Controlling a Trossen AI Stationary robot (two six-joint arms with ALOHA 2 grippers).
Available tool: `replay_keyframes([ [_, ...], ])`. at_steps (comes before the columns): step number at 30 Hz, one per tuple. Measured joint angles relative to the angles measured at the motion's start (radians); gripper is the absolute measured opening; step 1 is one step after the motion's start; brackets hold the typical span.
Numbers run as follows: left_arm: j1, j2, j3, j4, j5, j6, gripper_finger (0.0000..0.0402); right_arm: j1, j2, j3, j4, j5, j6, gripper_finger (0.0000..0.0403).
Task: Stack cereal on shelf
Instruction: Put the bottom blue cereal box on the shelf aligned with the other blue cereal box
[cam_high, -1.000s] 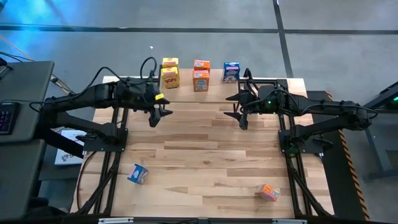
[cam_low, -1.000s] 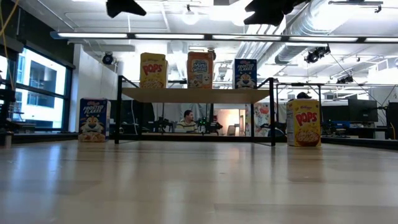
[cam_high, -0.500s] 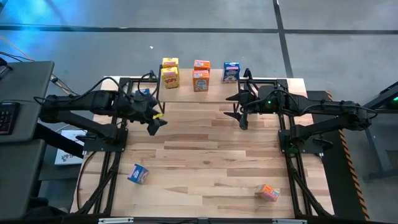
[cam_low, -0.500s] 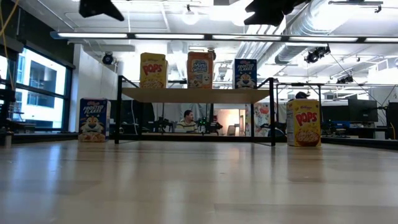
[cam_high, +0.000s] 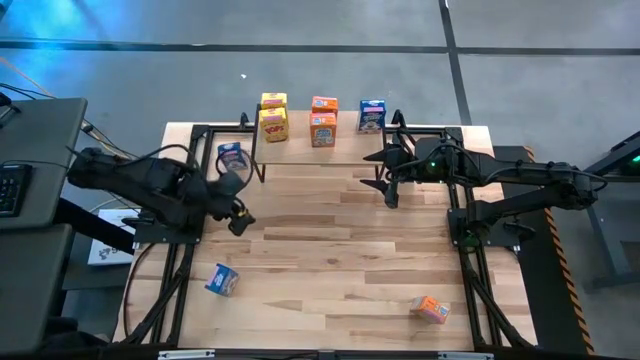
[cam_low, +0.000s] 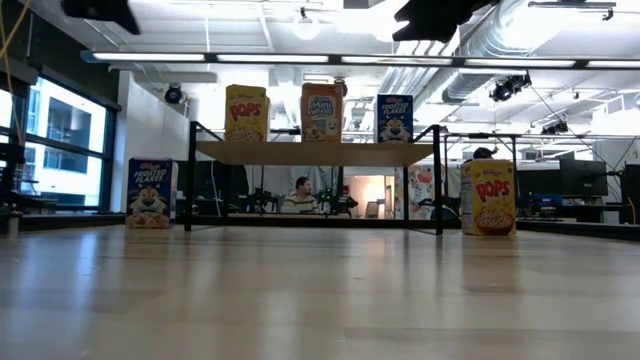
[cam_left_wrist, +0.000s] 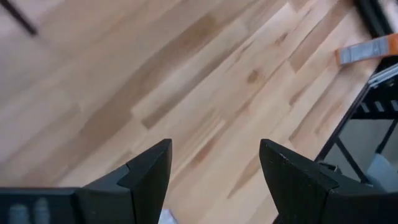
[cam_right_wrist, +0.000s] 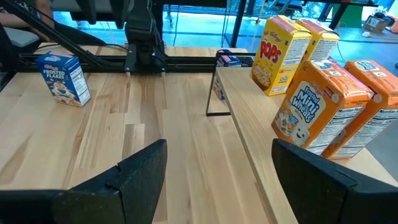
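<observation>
The shelf (cam_high: 340, 150) stands at the table's far edge. On it stand yellow (cam_high: 274, 124), orange (cam_high: 322, 129) and blue (cam_high: 371, 115) cereal boxes, also seen on the plank (cam_low: 315, 152) in the low view. One blue box (cam_high: 230, 155) stands on the table beside the shelf's left end. Another blue box (cam_high: 222, 279) lies near left, and an orange box (cam_high: 432, 309) lies near right. My left gripper (cam_high: 238, 215) hangs open above bare table, slanting down, with nothing between its fingers (cam_left_wrist: 149, 174). My right gripper (cam_high: 385, 180) waits open in front of the shelf's right end.
In the low view a yellow box (cam_low: 490, 197) stands on the table to the right of the shelf. Black arm frames (cam_high: 180, 260) run along both side edges of the table. The middle of the tabletop (cam_high: 330, 240) is bare wood.
My left gripper has swung away from the shelf's left end toward the table's left and near edges, sinking a little, tipping further down and rolling about its own axis. The blue box beside the shelf, covered by the arm before, now shows. The right arm has kept still.
</observation>
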Motion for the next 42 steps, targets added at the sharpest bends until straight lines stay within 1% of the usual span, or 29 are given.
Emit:
replay_keyframes([
  [6, -0.097, -0.001, 0.0, -0.052, 0.0, -0.147, 0.0232, 0.0, 0.0, 0.0, 0.0, 0.0, 0.0, 0.0282],
  [12, -0.181, 0.018, 0.0, -0.143, 0.002, -0.296, 0.0232, 0.0, 0.0, 0.0, 0.0, 0.0, 0.0, 0.0282],
  [15, -0.223, 0.038, 0.0, -0.2, 0.012, -0.374, 0.0232, 0.0, 0.0, 0.0, 0.0, 0.0, 0.0, 0.0282],
  [19, -0.273, 0.075, 0.0, -0.221, 0.052, -0.463, 0.0232, 0.0, 0.0, 0.0, 0.0, 0.001, 0.0, 0.0282],
  [28, -0.363, 0.181, 0.0, -0.232, 0.149, -0.552, 0.0232, 0.0, 0.0, 0.0, 0.0, 0.001, 0.0, 0.0282],
  [42, -0.478, 0.287, 0.0, -0.231, 0.152, -0.709, 0.0232, 0.0, 0.0, 0.0, 0.0, 0.0, 0.0, 0.0282],
])
